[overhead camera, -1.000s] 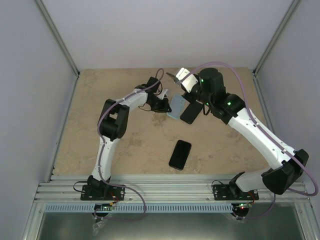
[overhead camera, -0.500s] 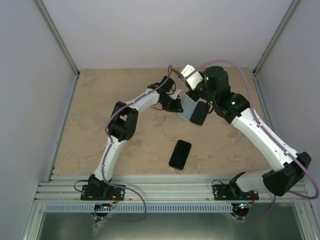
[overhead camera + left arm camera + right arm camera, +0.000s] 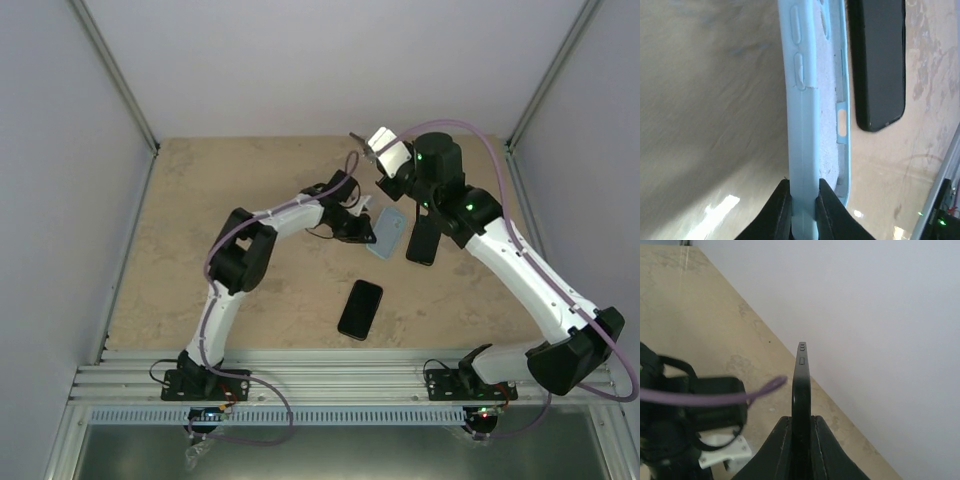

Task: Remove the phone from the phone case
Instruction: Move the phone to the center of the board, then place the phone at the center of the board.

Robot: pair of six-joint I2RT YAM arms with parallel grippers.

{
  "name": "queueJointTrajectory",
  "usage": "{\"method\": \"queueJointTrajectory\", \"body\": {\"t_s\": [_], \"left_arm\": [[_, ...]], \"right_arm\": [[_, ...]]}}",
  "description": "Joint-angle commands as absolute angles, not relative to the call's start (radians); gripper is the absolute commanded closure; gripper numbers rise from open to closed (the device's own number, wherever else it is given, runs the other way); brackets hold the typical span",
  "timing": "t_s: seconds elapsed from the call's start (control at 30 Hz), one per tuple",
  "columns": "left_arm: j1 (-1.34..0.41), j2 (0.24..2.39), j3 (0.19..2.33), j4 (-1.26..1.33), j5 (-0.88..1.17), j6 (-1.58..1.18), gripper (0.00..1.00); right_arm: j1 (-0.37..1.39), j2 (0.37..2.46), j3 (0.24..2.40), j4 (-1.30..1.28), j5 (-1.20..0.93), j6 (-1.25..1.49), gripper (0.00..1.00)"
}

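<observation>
While L claw [image 3: 802,200] pinches case [image 3: 804,125], R claw [image 3: 801,432] grips phone [image 3: 801,380].

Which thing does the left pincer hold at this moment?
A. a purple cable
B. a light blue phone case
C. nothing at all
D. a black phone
B: the left pincer is shut on the edge of the light blue phone case, while the right pincer grips a black phone.

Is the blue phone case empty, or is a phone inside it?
Empty: the case shows a bare inside in the left claw; the right claw holds a phone apart.
</observation>
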State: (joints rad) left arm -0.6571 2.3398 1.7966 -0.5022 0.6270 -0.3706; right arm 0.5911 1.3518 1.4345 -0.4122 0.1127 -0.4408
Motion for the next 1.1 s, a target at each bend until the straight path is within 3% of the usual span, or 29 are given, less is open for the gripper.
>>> {"method": "queueJointTrajectory", "body": {"t_s": [0.0, 0.6, 1.07], "left_arm": [[-0.573, 2.141, 1.638, -0.375, 0.638, -0.426, 1.00], [-0.360, 1.706, 1.178, -0.202, 0.608, -0.493, 1.00], [-0.209, 1.597, 1.070, -0.225, 0.569, -0.437, 1.00]], "right_arm": [[0.593, 1.317, 1.406, -0.304, 0.124, -0.462, 1.00], [0.670, 1.380, 1.226, -0.099, 0.146, -0.604, 0.99], [0.742, 1.521, 0.954, 0.314, 0.252, -0.755, 1.00]]}}
